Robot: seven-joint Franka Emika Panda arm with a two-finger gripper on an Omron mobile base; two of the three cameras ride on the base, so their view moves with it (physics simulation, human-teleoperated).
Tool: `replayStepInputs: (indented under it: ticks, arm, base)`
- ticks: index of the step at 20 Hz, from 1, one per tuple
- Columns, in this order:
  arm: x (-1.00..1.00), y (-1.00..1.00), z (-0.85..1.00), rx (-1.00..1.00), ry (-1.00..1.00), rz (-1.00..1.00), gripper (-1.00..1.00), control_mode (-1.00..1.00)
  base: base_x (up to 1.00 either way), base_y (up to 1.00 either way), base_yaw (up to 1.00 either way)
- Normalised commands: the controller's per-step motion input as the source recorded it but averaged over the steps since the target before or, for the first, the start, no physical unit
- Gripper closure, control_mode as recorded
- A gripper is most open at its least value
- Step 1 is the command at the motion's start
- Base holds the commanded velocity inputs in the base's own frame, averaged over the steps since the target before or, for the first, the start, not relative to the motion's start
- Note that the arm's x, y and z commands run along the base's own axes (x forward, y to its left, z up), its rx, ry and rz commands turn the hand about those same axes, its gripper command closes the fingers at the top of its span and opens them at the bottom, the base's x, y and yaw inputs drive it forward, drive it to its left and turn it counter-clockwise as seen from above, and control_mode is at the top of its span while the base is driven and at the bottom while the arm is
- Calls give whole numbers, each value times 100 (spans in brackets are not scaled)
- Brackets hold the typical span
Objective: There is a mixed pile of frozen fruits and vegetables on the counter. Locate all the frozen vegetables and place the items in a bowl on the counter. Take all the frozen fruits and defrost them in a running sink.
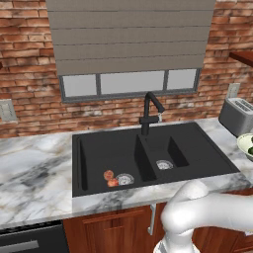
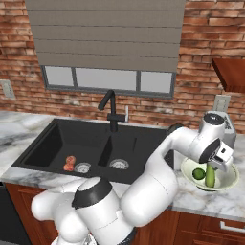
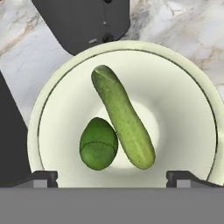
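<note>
Claw [image 3: 112, 177] spread wide, pinching nothing, hovering right over the cream bowl [image 3: 188, 105]. Both veg are in the bowl: cucumber [image 3: 123, 117] lying diagonal, round green one [image 3: 99, 143] touching its side. Bowl sits on the marble surface [image 2: 201, 201] right of the sink [image 1: 197, 143], just in front of the toaster [image 1: 237, 116]. Two reddish fruits [image 1: 110, 178] are in the sink's left basin, touching each other, just beside the drain [image 1: 125, 179].
</note>
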Motion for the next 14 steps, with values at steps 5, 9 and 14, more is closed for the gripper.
replayStepInputs:
  ticks: [5, 9, 14]
  arm:
    - [-32, 25, 40, -3, -5, -4, -100, -100]
    - [-31, 33, 46, -5, -5, -4, -100, -100]
    - [-24, 38, 45, -7, -1, -3, -100, -100]
  base:
    - [0, 0, 0]
    - [0, 0, 0]
    - [0, 0, 0]
